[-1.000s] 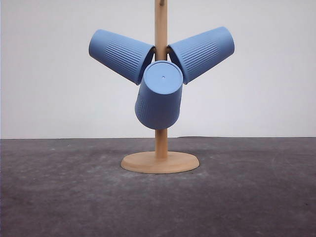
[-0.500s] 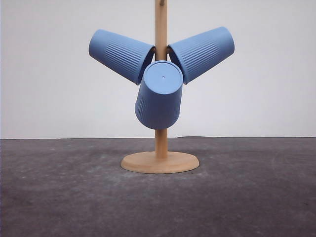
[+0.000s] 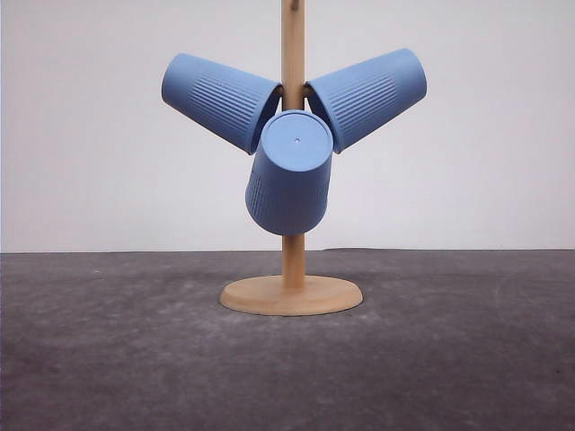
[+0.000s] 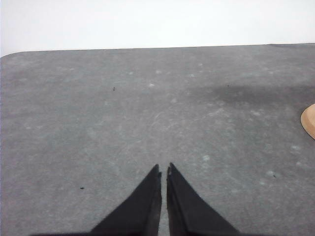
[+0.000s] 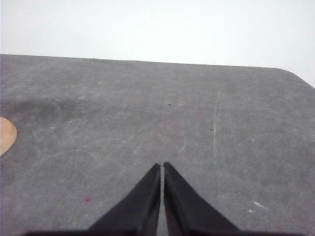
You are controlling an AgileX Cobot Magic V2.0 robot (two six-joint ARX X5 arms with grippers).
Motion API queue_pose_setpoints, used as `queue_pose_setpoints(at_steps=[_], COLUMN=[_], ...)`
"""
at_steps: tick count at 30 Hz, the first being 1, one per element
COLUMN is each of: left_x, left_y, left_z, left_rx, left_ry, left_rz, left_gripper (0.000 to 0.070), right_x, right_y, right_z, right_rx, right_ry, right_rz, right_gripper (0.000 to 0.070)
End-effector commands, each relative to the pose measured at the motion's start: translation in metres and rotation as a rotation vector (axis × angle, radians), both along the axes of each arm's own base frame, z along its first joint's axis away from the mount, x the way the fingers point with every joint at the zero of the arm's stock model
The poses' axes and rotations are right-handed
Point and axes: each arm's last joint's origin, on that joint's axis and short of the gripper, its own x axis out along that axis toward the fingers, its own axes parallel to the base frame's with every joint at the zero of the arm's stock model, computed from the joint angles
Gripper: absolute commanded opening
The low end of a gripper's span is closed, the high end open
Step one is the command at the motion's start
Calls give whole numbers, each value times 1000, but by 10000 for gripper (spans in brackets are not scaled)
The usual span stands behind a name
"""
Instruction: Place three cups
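Note:
Three light-blue ribbed cups hang upside down on a wooden stand (image 3: 293, 269) in the middle of the table. One cup (image 3: 221, 101) slants up to the left, another cup (image 3: 368, 97) slants up to the right, and the third cup (image 3: 290, 175) points toward me with its flat bottom showing. My left gripper (image 4: 164, 169) is shut with nothing in it, low over bare table. My right gripper (image 5: 162, 167) is likewise shut and holds nothing. An edge of the stand's round base (image 4: 309, 120) shows in the left wrist view, and the same base (image 5: 7, 135) shows in the right wrist view.
The dark grey table (image 3: 117, 350) runs wide on both sides of the stand, with a white wall (image 3: 99, 162) behind it. A rounded table corner (image 4: 10, 55) appears in the left wrist view.

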Motion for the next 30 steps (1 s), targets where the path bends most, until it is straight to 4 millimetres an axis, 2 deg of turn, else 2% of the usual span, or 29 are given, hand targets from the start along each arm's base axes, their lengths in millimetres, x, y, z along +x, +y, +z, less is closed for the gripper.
queue_pose_setpoints(at_steps=[1, 30], left_x=[0, 0], left_y=[0, 0], left_z=[-5, -5], left_rx=[0, 0], left_ry=[18, 18], left_rz=[2, 2], left_gripper=[0, 0], right_x=[0, 0], right_y=[0, 0], right_z=[0, 0], right_rx=[9, 9], right_ry=[-9, -9], right_rz=[-4, -4], right_gripper=[8, 8])
